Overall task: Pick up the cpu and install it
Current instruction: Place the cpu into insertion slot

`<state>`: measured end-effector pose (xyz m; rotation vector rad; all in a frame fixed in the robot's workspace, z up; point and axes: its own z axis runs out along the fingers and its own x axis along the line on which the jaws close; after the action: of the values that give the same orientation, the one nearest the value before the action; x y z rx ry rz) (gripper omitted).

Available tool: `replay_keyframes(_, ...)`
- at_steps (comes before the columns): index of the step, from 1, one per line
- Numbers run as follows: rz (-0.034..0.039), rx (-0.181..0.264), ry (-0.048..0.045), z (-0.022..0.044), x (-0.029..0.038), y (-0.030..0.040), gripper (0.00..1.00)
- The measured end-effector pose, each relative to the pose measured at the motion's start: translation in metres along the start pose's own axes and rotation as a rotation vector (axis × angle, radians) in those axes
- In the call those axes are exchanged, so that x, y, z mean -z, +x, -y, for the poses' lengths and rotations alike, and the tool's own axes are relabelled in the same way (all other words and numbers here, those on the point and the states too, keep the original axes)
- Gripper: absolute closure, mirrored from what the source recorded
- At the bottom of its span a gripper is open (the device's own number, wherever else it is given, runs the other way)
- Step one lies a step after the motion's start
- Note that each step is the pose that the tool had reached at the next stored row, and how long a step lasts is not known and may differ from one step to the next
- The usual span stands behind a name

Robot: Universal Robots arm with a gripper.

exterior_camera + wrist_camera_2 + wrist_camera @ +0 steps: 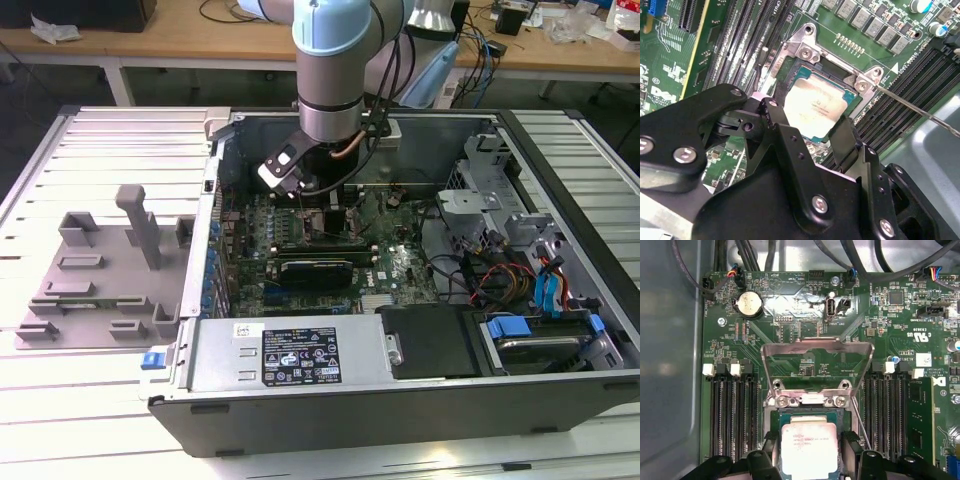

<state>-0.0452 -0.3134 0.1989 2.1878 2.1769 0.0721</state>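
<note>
Hand (810, 126) straddles cpu (816, 102) at socket (834, 66).

Bright even light, soft shadows, glare patch on mobo (790, 304)

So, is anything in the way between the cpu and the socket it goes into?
Nothing visible. The load plate is swung up clear, its lever lies off to one side, and the cpu, held in the jaws of the gripper, is right at the open socket.
</note>
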Motion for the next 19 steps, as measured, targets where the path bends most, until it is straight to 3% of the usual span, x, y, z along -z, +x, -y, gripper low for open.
replay_keyframes(8, 0.0003, 0.0, 0.0001, -0.0001, 0.0001, 0.0, 0.4)
replay_keyframes(9, 0.0002, 0.0, 0.0001, -0.0001, 0.0, 0.0, 0.46)
replay_keyframes(19, 0.0002, -0.001, 0.0004, -0.0009, 0.0, -0.0001, 0.46)
